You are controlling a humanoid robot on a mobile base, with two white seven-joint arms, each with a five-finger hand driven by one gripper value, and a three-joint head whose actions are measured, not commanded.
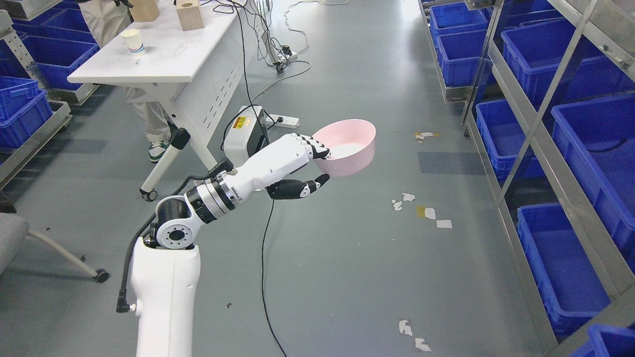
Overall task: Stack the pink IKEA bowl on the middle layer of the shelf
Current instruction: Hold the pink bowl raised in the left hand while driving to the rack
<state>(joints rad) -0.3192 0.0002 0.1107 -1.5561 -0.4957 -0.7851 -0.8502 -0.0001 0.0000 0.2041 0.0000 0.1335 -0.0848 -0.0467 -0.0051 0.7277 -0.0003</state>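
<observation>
Far left, stacked blue bins (22, 106) sit on a low metal rack, and the corner of a grey chair (12, 238) pokes in at the lower edge. Next along, a white table (163, 54) stands at an angle, carrying a paper cup (133, 40) near its front corner and two wooden blocks (190, 15) further back. A person's legs (149, 119) show behind the table, one shoe planted beside the table's wheeled foot. A grey box with a yellow label (243, 134) sits on the floor just past the table, cables trailing around it, a white power strip (283, 119) beside it.

Now the action: the left arm (166, 287) rises from the bottom edge left of centre and reaches up and to the right. The left hand (292, 158) is clamped on the pink bowl (347, 147), fingers (315, 146) hooked over the near rim, thumb (302, 188) pressing below against the outer wall. The bowl sits just right of the hand, at the fingertips, held in the air above the grey floor (347, 258), tilted so its open mouth faces slightly toward the camera. It is well apart from any shelf surface.

Scraps of tape (426, 213) dot the floor. On the right, a metal shelf (540, 163) runs along the edge, its layers filled with blue crates (560, 263). The right arm is out of view.
</observation>
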